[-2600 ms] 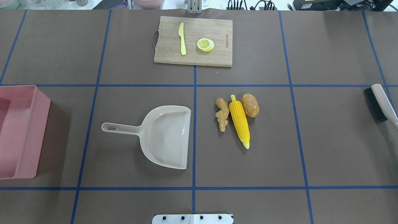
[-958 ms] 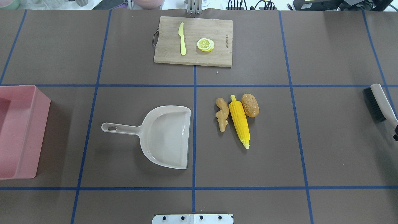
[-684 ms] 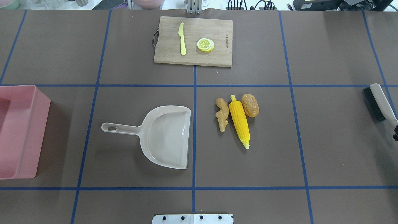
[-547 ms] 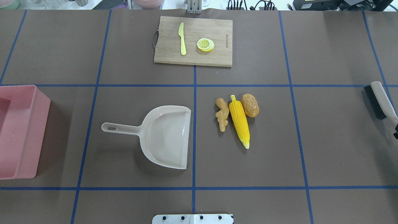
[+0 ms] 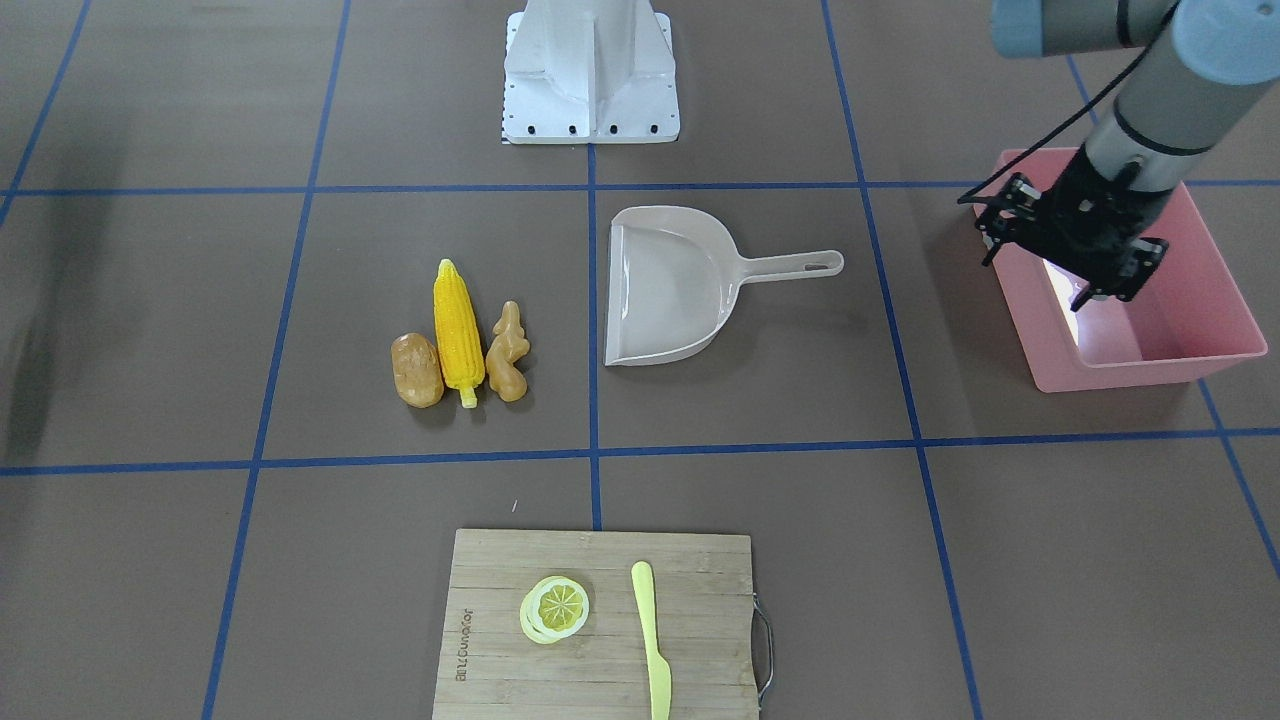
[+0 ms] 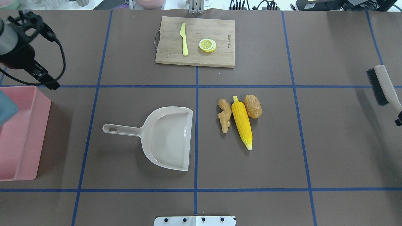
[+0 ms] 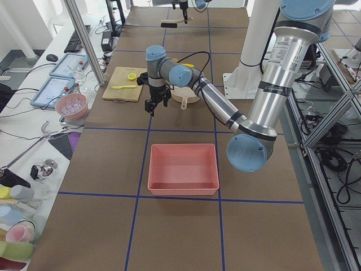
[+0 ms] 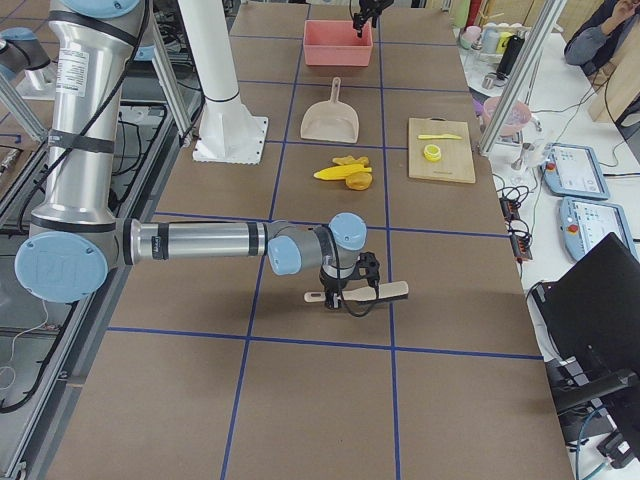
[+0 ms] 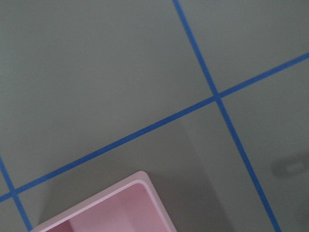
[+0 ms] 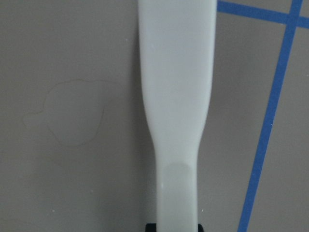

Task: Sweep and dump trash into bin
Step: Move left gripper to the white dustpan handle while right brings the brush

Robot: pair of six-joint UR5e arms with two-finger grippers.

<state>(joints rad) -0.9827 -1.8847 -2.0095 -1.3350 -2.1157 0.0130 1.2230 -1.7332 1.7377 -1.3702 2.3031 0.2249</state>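
Note:
The trash lies together right of centre: corn cob (image 6: 241, 125), potato (image 6: 252, 106), ginger root (image 6: 224, 114). It also shows in the front view, with the corn (image 5: 456, 325) in the middle. The beige dustpan (image 6: 166, 138) lies left of it, its mouth facing the trash. The pink bin (image 6: 22, 135) stands empty at the left edge. My left gripper (image 5: 1070, 250) hangs open and empty above the bin's far end. My right gripper (image 6: 399, 121) is shut on the handle of a black-bristled brush (image 6: 381, 84) at the right edge, far from the trash.
A wooden cutting board (image 6: 194, 40) with a pale yellow knife (image 6: 184, 39) and a lemon slice (image 6: 207, 45) lies at the far middle. The robot base plate (image 6: 194, 220) is at the near edge. Blue tape lines cross the brown table.
My right gripper came in and took the brush handle. The brush has moved toward the far side with it. My left arm has come into view over the bin's far corner.

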